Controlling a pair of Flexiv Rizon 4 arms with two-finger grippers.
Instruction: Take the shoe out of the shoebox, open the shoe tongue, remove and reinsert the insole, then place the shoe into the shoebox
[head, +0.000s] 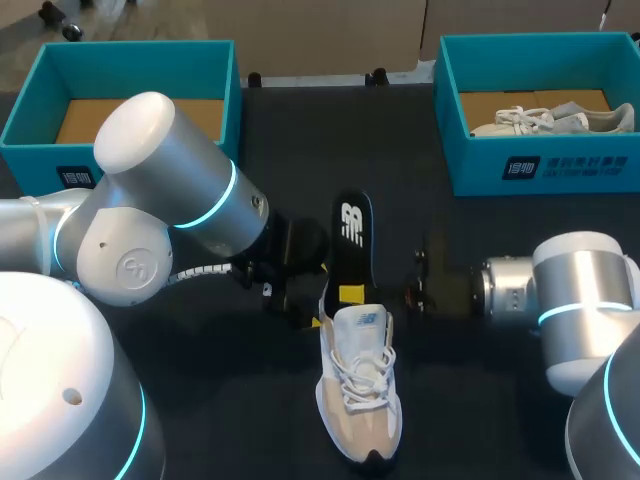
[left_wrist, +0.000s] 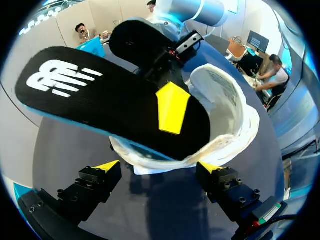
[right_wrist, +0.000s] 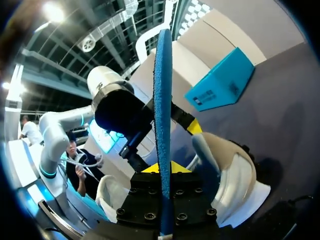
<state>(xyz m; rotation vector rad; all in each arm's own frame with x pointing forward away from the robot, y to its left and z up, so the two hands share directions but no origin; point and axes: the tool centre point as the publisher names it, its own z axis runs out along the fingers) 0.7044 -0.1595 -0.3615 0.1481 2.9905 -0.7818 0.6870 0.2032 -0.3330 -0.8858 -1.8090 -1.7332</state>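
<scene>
A white and beige sneaker (head: 360, 395) lies on the dark table with its toe toward the front edge. A black insole (head: 352, 235) with a white logo sticks out of its heel opening, slanting up and away. My right gripper (head: 351, 296) is shut on the insole close to the shoe's collar. The right wrist view shows the insole (right_wrist: 162, 95) edge-on between that gripper's (right_wrist: 162, 169) yellow tips. My left gripper (left_wrist: 159, 167) is open, its tips both to the left of the shoe's (left_wrist: 227, 117) heel.
A teal shoebox (head: 40, 160) with a bare cardboard floor stands at the back left. At the back right, another teal box (head: 560, 165) holds a second light sneaker (head: 550, 120). Dark table surface lies between the two boxes.
</scene>
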